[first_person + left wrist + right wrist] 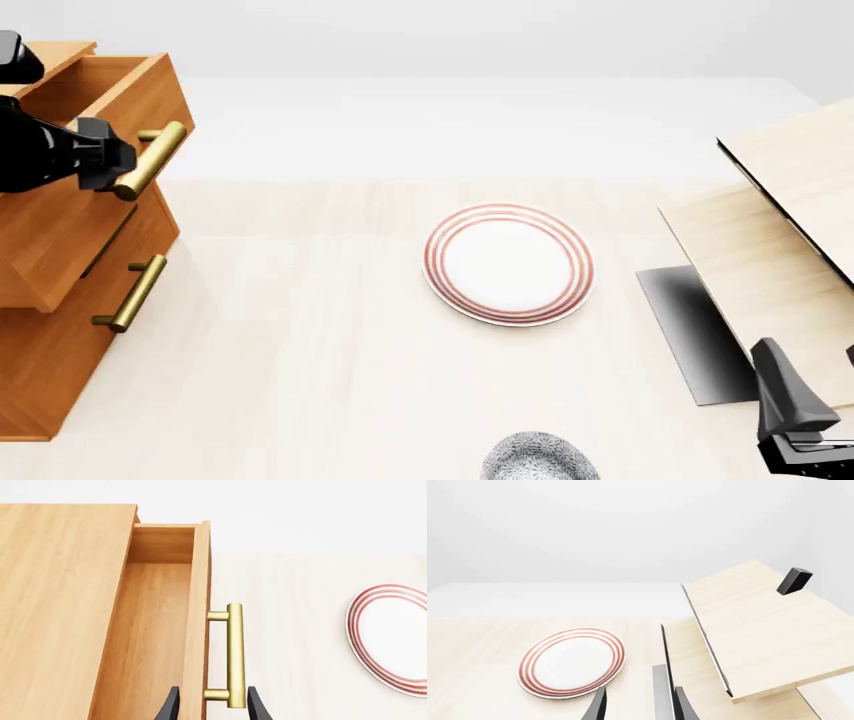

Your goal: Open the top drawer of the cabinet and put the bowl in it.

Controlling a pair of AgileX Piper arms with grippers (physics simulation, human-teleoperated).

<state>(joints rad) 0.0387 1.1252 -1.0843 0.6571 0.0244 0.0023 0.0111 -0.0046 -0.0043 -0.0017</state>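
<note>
Nearest, the small dark-speckled white bowl (539, 459) waits on the pale surface (307, 340), untouched, near the right claw (639, 705) (fingers apart, empty). Farther left, the left claw (212, 707) straddles the brass bar handle (233, 655), grip uncertain, top drawer (153, 630) of the orange-brown wooden cabinet (67, 290) partly out.

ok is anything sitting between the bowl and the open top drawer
Nothing visible blocks it. The plate lies off to the side of the line from the bowl to the top drawer, whose inside looks bare.
</note>
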